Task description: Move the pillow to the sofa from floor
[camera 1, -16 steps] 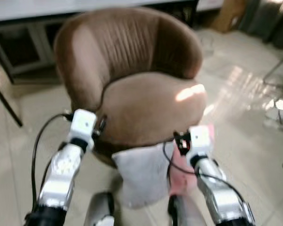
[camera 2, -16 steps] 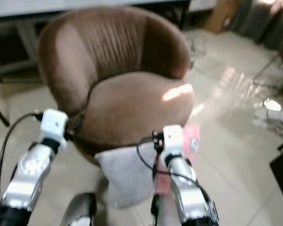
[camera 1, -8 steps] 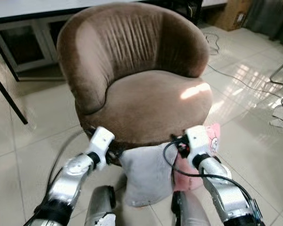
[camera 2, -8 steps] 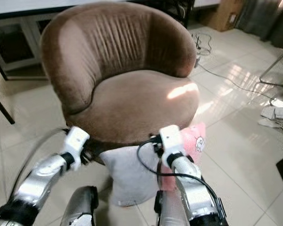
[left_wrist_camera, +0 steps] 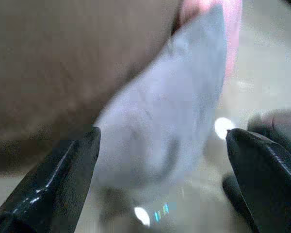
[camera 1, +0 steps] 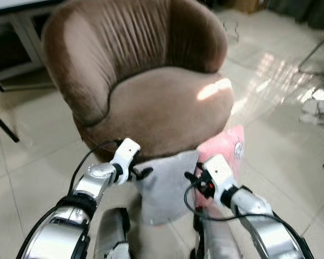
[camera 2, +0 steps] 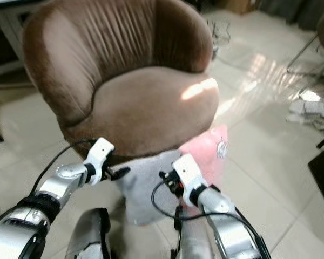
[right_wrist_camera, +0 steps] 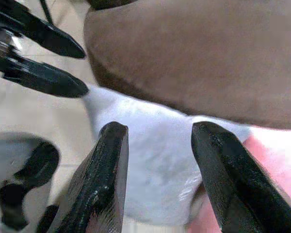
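Observation:
A grey pillow (camera 1: 166,184) with a pink one beside it stands on the floor, leaning against the front of a brown round sofa chair (camera 1: 156,108). My left gripper (camera 1: 142,173) is open at the pillow's upper left corner; the left wrist view has the pillow (left_wrist_camera: 165,121) between its wide-spread fingers (left_wrist_camera: 63,179). My right gripper (camera 1: 191,178) is open at the pillow's upper right, with the grey cloth (right_wrist_camera: 155,160) in view between its fingers (right_wrist_camera: 109,170). The left gripper's fingertips (right_wrist_camera: 43,80) also appear in the right wrist view, at the pillow's far corner.
Glossy pale tiles surround the chair. A crumpled cloth (camera 1: 319,108) lies on the floor at the right. A dark cabinet (camera 1: 11,48) and a thin black leg (camera 1: 2,127) stand at the back left. My own legs (camera 1: 110,237) are below the pillow.
The camera has tilted down and closer. Both arms have dropped and drawn inward toward the pillow; the left gripper has swung right to its upper left corner.

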Available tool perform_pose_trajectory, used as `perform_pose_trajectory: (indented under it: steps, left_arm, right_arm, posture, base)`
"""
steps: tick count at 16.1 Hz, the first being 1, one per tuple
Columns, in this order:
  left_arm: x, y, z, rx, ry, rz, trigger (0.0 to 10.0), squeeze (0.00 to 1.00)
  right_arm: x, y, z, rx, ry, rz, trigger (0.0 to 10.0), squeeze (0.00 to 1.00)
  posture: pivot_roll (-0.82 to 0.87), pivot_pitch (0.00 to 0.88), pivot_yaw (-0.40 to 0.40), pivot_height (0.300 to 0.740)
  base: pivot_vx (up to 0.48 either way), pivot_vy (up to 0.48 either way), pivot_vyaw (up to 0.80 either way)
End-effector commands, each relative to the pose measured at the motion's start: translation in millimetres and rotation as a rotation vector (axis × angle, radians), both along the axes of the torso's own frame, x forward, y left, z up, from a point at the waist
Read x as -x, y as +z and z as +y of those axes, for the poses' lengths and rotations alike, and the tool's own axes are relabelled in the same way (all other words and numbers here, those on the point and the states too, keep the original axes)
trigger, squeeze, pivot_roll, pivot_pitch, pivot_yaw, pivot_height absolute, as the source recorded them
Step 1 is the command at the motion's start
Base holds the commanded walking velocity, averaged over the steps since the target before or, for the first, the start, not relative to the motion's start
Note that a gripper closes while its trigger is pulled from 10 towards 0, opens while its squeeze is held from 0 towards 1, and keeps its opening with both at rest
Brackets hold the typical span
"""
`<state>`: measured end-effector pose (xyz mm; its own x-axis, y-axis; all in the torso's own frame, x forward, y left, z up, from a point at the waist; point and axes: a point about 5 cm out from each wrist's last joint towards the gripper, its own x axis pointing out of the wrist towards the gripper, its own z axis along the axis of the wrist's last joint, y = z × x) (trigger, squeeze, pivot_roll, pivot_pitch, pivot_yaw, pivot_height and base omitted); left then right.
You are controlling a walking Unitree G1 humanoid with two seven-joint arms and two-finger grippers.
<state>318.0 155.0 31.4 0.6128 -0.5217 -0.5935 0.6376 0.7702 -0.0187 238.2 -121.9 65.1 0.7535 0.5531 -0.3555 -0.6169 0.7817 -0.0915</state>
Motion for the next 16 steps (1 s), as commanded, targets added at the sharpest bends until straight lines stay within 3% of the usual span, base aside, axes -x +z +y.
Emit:
perform_pose_trajectory:
  steps: [1, 2, 6, 10, 13, 14, 15, 16]
  left_arm:
    - [-1.4, -0.1, 2.8, -0.043, -0.033, 0.010, 10.0, 1.00]
    - [-1.1, -0.7, 3.7, -0.053, -0.038, 0.011, 10.0, 1.00]
    - [-15.5, 13.1, 10.7, -0.183, -0.011, -0.158, 10.0, 1.00]
    - [-16.3, 12.5, 12.9, -0.256, 0.007, -0.219, 10.0, 1.00]
    - [-10.7, 3.8, 16.7, -0.325, 0.079, -0.277, 10.0, 1.00]
    - [-8.4, 0.1, 19.9, -0.343, 0.121, -0.276, 10.0, 0.55]
    - [-7.8, -1.2, 22.0, -0.367, 0.149, -0.283, 10.0, 0.00]
    - [-6.9, -2.7, 23.1, -0.380, 0.160, -0.284, 10.0, 0.00]
  right_arm:
    - [5.0, 5.8, 3.1, -0.001, 0.017, -0.014, 10.0, 0.00]
    - [7.0, 7.4, 3.3, 0.001, 0.016, -0.022, 10.0, 0.00]
    - [16.2, 19.7, 7.7, -0.020, 0.011, -0.043, 10.0, 0.00]
    - [18.7, 25.3, 14.0, -0.028, 0.027, -0.063, 10.0, 0.00]
    - [32.4, 31.1, 21.7, -0.030, 0.054, -0.071, 10.0, 0.00]
    - [38.2, 33.6, 24.1, -0.035, 0.057, -0.074, 10.0, 0.00]
    - [41.5, 34.0, 25.3, -0.029, 0.066, -0.079, 10.0, 0.00]
    - [44.2, 34.8, 26.4, -0.034, 0.064, -0.077, 10.0, 0.00]
  posture:
    - [-0.14, 0.244, 0.030, 0.585]
    - [-0.14, 0.244, 0.030, 0.585]
    - [-0.18, 0.318, 0.040, 0.585]
    - [-0.20, 0.336, 0.022, 0.585]
    - [-0.25, 0.349, 0.000, 0.585]
    - [-0.26, 0.362, 0.004, 0.585]
    - [-0.26, 0.369, 0.005, 0.585]
    - [-0.26, 0.382, 0.006, 0.585]
  base:
    - [0.000, 0.000, 0.00]
    - [0.000, 0.000, 0.00]
    - [0.000, 0.000, 0.00]
    - [0.000, 0.000, 0.00]
    - [0.000, 0.000, 0.00]
    - [0.000, 0.000, 0.00]
    - [0.000, 0.000, 0.00]
    - [0.000, 0.000, 0.00]
